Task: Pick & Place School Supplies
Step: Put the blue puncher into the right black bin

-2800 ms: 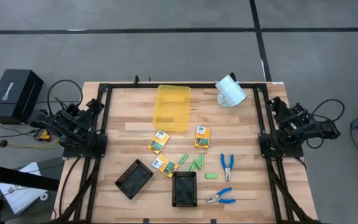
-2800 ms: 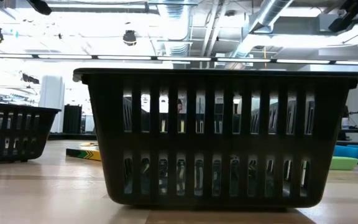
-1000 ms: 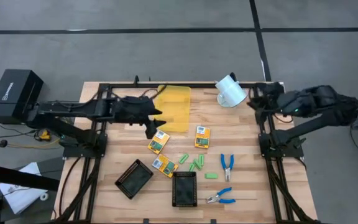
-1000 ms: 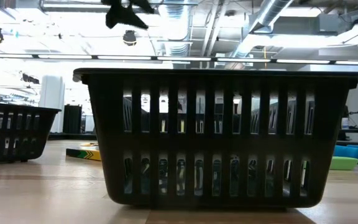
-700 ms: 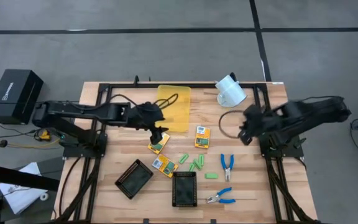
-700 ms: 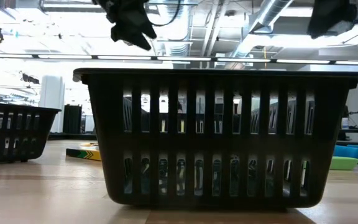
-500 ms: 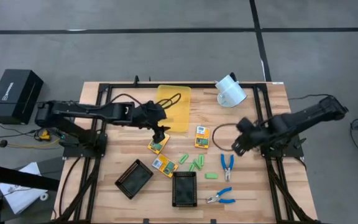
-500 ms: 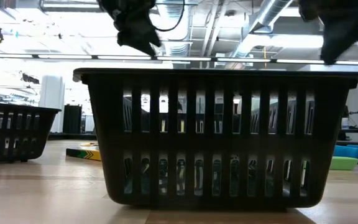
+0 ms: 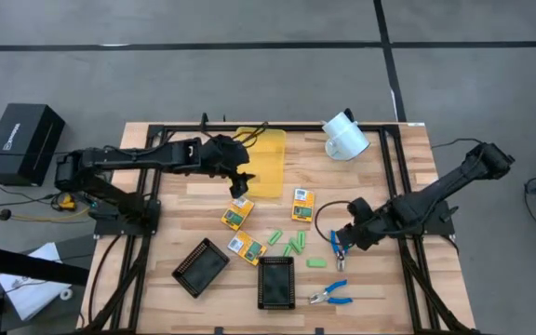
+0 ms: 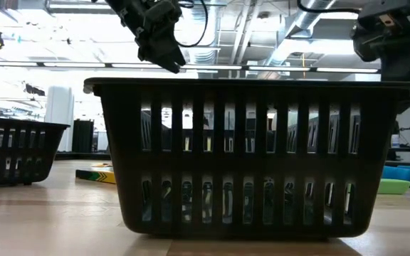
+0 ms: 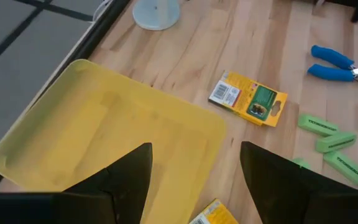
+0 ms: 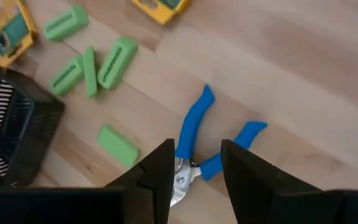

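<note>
Fingers apart, the right gripper (image 9: pixel 337 239) hovers over the blue-handled tool (image 12: pixel 197 140); the left gripper (image 9: pixel 241 186), spread wide, hangs above a yellow box (image 9: pixel 237 213).

You will find "TICONDEROGA" on the green erasers; the print on the yellow-orange boxes (image 11: pixel 248 100) is too small to read.

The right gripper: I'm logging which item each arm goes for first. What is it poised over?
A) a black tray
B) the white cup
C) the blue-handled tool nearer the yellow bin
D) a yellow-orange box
C: the right gripper hangs, fingers apart, straddling the blue-handled tool; the wrist view shows its handles between the fingers.
</note>
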`<state>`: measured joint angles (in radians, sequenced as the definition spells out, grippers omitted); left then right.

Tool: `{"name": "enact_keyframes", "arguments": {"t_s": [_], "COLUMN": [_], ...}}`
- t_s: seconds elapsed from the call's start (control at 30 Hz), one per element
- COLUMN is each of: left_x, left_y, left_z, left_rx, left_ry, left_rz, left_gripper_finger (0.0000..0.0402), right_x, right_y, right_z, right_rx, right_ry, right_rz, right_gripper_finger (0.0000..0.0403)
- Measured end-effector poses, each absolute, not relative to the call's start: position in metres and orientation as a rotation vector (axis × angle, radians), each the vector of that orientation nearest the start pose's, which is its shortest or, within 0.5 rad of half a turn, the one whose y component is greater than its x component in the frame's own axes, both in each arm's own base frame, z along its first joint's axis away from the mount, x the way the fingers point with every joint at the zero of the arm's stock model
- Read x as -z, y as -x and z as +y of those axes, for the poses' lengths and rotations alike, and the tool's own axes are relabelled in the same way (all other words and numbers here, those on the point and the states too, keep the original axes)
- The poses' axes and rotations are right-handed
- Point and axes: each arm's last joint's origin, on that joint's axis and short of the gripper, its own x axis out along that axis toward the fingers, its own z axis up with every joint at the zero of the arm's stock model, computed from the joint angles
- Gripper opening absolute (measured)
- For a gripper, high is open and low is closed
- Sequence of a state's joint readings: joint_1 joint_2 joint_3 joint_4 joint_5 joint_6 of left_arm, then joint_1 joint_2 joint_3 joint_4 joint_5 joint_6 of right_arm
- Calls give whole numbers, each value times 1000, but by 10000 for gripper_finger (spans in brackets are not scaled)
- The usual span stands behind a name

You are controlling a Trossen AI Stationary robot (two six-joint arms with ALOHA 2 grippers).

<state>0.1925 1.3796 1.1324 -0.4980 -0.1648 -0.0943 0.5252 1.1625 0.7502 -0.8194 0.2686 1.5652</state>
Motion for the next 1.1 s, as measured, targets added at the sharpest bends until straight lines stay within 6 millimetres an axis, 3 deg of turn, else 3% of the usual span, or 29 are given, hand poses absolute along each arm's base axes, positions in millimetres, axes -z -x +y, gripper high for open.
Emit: {"name": "enact_keyframes", "arguments": {"t_s": [0.37, 0.77, 1.1], "left_x": [-296, -296, -296], "left_y": [-284, -284, -284], "left_z": [74, 74, 74], "left_rx": [-375, -363, -365], "left_ry": [119, 101, 103], "left_rz": [727, 730, 729], "left_gripper_finger": [237, 237, 237], "right_x": [-180, -176, -156], "right_y": [-184, -185, -178], "right_z": [104, 101, 98], "right_rx": [860, 941, 961], "right_ry": [-980, -1031, -1073], "right_rz": [1117, 1092, 1073], "right_gripper_finger": [123, 123, 123]}}
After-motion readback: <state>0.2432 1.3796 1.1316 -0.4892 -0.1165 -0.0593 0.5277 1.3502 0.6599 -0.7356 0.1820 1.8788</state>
